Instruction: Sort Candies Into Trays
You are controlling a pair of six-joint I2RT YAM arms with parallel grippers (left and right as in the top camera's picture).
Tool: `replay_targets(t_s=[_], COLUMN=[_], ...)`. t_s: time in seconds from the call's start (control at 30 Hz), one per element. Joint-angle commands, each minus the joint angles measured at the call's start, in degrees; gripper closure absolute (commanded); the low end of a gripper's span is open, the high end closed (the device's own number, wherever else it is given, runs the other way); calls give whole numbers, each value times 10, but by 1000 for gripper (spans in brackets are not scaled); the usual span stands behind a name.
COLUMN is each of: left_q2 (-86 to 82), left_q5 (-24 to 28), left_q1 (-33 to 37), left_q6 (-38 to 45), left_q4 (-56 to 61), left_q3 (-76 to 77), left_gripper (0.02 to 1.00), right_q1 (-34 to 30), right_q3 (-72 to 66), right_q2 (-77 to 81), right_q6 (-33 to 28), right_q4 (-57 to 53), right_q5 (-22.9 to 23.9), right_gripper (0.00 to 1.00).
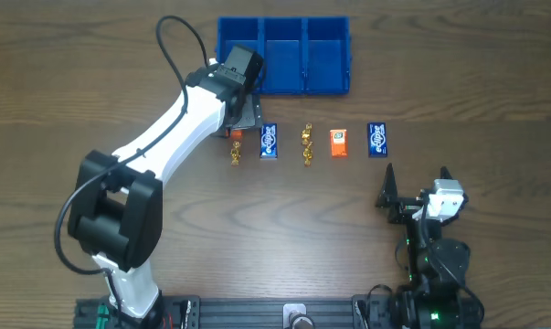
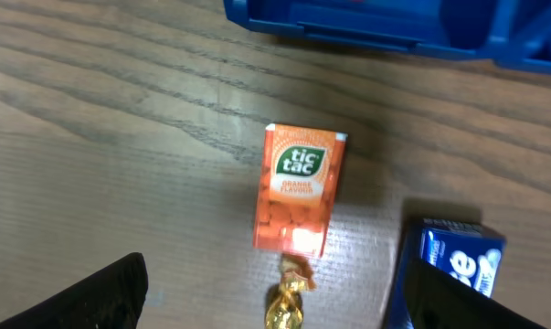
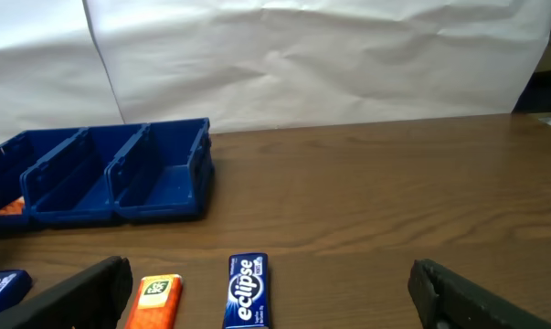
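- Left wrist view: noted left pincer spread wide over the tabletop, fingers pinching nothing.
- Found orange box lying flat on the wood, in line with the gap between the two fingers, just ahead of the tips on the blue tray side. No contact with either finger.
- Logged gold candy just beside the box's near end, inside the gap. Logged blue pack off to one side, partly behind one finger.
- Right wrist view: noted right pincer spread wide, holding nothing.
- Found second blue pack ahead of the gap, apart from both fingers, with second orange box just beside it.
- Saw the tray well beyond, with three compartments. Spotted an orange piece in the end compartment; cannot tell what it is.
- Top view: placed left arm over the left end of the candy row, near the tray's left compartment.
- Placed right pincer close to its own base, apart from the row.
- Counted two more gold candies between blue pack and second orange box.
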Motion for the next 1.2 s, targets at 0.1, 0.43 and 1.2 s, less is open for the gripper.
replay_targets(t_s=[0.1,0.43,1.2], left_q2=[66,97,113], left_q5=[30,49,90], left_q1=[10,17,29], left_q6=[-10,29,69], left_q4=[33,55,67], left_q3=[5,5,5], left_gripper=[159,244,724], right_q1=[-1,-1,-1], right_q3=[-1,-1,-1], right_q2=[-4,-4,-4], right_q6=[-3,-3,-3], right_q4=[-3,-3,-3], right_q5=[1,1,1], right_gripper=[3,1,1])
